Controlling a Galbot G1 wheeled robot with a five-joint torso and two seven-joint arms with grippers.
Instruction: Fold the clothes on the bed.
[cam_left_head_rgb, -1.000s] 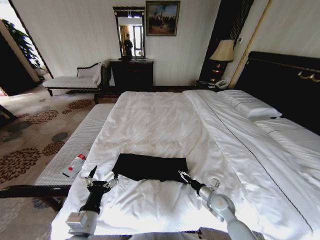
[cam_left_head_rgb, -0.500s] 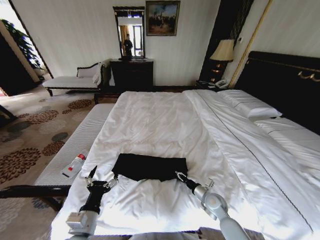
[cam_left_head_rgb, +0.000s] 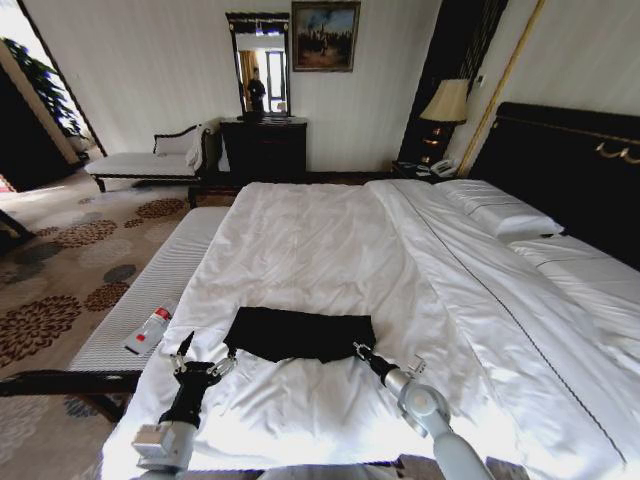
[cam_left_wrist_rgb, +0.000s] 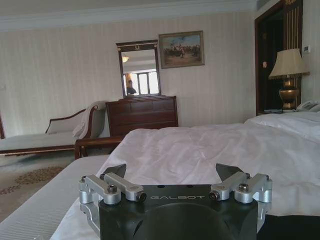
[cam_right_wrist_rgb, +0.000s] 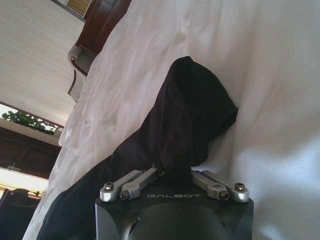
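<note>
Clothes here are coming down to one black T-shirt (cam_left_head_rgb: 300, 334), and I am seeing it lying on the near part of the bed (cam_left_head_rgb: 330, 240), far smaller than the white duvet under it and well apart from the pillows (cam_left_head_rgb: 497, 212) up by the dark headboard (cam_left_head_rgb: 575, 165). From the head view it is sitting as a flat dark band, wider than it is deep, so I am judging that at least one fold is already in and the job is somewhere past halfway; I cannot make out the lettering, so I cannot tell which face is up. What I am reckoning is left is bringing one end over the other and smoothing the bundle down. On my right side, the right gripper (cam_left_head_rgb: 359, 350) is sitting at the shirt's near right corner, and in the right wrist view its fingers are drawn in tight with black cloth bunched and lifted between them, so I am reading it as pinching that corner. The left gripper (cam_left_head_rgb: 198, 363) is held up above the duvet just beside the shirt's near left corner, its jaws spread wide and holding nothing, with the fingertips (cam_left_wrist_rgb: 117, 170) clear of the fabric
</note>
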